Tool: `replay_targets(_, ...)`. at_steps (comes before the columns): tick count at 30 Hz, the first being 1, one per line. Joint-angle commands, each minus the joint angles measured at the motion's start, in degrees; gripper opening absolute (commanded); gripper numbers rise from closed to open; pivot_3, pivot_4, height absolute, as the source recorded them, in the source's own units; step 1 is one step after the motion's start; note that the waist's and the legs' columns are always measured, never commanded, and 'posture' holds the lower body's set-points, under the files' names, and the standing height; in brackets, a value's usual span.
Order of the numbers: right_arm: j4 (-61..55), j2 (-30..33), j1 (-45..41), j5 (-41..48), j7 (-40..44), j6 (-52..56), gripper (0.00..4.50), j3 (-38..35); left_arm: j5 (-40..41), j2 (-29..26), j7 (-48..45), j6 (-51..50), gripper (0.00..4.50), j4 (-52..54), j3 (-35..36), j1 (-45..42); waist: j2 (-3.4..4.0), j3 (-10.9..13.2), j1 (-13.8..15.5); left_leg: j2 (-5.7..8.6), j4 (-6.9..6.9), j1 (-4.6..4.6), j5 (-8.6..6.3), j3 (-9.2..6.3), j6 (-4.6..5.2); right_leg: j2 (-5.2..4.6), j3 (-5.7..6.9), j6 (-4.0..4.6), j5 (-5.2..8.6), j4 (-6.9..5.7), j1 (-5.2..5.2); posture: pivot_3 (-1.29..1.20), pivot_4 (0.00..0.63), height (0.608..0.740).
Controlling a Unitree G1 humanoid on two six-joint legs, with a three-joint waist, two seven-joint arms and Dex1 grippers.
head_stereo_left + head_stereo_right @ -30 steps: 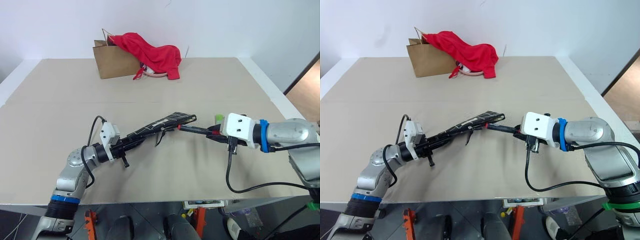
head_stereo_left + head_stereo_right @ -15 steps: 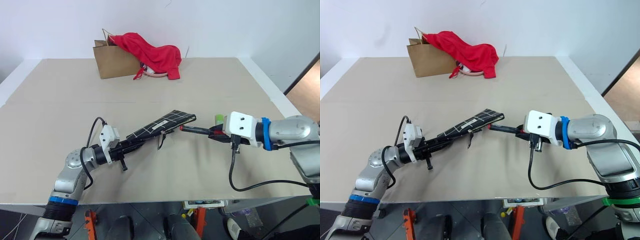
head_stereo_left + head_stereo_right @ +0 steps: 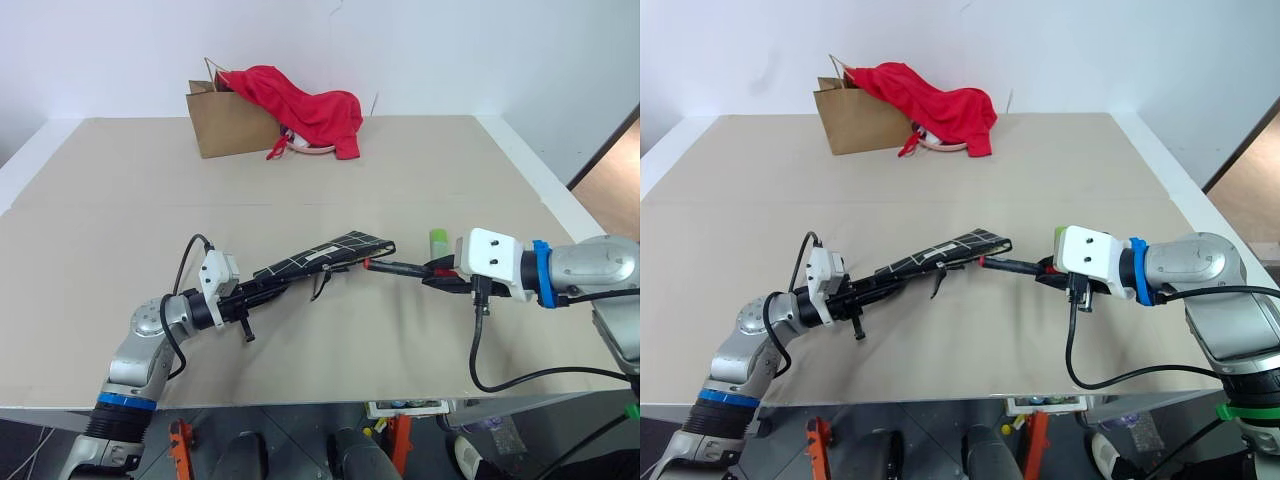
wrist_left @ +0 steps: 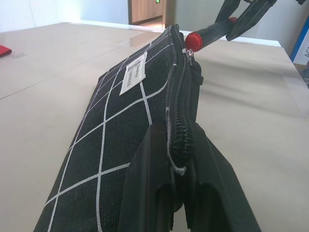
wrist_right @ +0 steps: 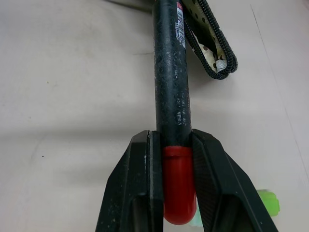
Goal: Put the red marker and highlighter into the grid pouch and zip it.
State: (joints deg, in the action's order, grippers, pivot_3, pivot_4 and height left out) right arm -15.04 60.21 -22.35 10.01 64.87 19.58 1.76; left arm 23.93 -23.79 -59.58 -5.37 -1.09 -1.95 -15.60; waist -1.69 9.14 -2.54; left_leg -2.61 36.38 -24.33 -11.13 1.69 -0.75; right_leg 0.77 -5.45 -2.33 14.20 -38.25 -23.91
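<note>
My left gripper [image 4: 181, 133] is shut on one end of the grid pouch [image 3: 320, 255], holding the black white-lined pouch [image 4: 120, 111] roughly level above the table. The right gripper [image 5: 170, 137] is shut on the red marker [image 3: 395, 267] near its red end. The marker's black barrel [image 5: 170, 87] points at the pouch's far end, where its other red tip [image 4: 193, 41] sits right beside the zipper. On the table just behind the right gripper [image 3: 440, 274] lies the light-green highlighter [image 3: 438, 238].
A brown paper bag [image 3: 225, 125] with a red cloth [image 3: 305, 110] draped over it stands at the back of the table. A black cable [image 3: 480, 350] hangs from my right wrist near the table's front edge [image 3: 300, 405].
My right wrist has turned a little and sits slightly further right, with the marker still in it. The left gripper and the pouch have shifted slightly.
</note>
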Motion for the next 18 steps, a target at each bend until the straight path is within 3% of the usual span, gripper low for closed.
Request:
replay_targets(1, -0.8, -0.2, -2.0, 2.5, 0.0, 1.0, 0.74, -3.1, 0.3, -0.8, -0.7, 0.9, 0.00, 1.6, 0.4, 0.1, 0.00, 0.0, 0.0, 0.00, 0.00, 0.00, 0.00, 0.00, 0.00, 0.00, 0.00, 0.00, 0.00, 0.00, 0.00, 0.00, 0.150, 0.740)
replay_targets(18, 2.9, -0.8, -5.2, -3.6, -1.4, -0.8, 0.74, 2.7, 0.2, -0.5, -1.3, 1.0, 0.00, 2.1, 0.1, 0.6, 0.01, 0.0, 0.0, -0.01, 0.00, 0.02, 0.00, 0.02, 0.00, 0.00, -0.01, 0.02, -0.02, -0.01, 0.00, 0.00, 0.150, 0.740)
